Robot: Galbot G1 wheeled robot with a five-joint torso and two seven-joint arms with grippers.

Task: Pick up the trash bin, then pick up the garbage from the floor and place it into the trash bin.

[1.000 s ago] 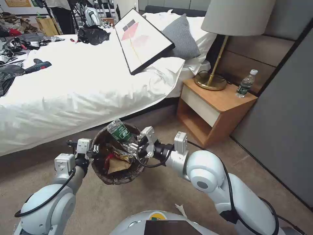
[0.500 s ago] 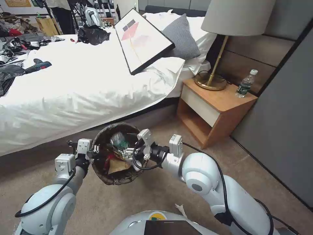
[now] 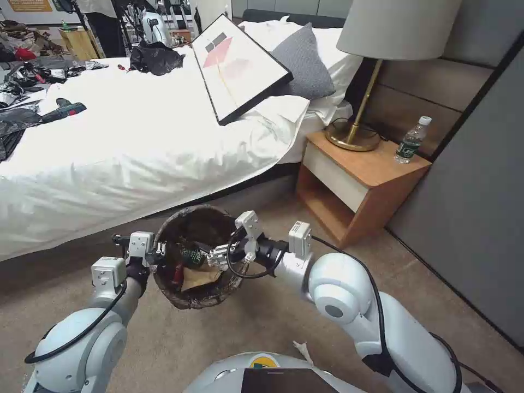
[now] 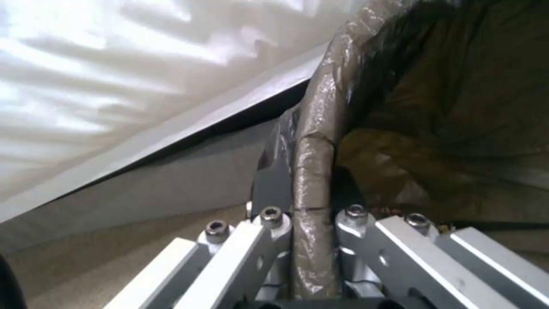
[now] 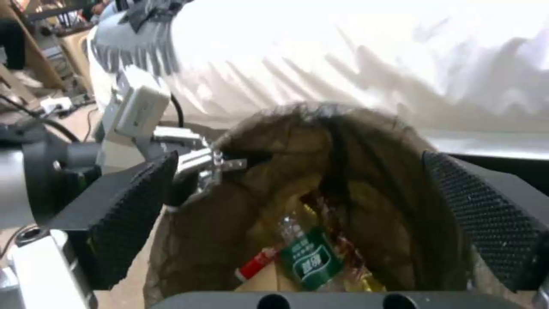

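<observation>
The left gripper (image 3: 158,252) is clamping the rim of the trash bin (image 3: 180,297), holding it above the floor (image 3: 262,322). The right gripper (image 3: 214,256) is hanging spread wide over the garbage (image 3: 197,275) inside the bin.

White bed (image 3: 136,136), wooden nightstand (image 3: 360,180), lamp (image 3: 382,33)

Two pale characters, too blurred to read, on the green label of the small plastic bottle (image 5: 309,257) lying in the trash bin (image 5: 257,141). Illegible print on the dark green label of the upright bottle (image 3: 410,141) on the nightstand (image 3: 376,166). Yellow sign (image 3: 30,5) at far left, lettering too small to read.
</observation>
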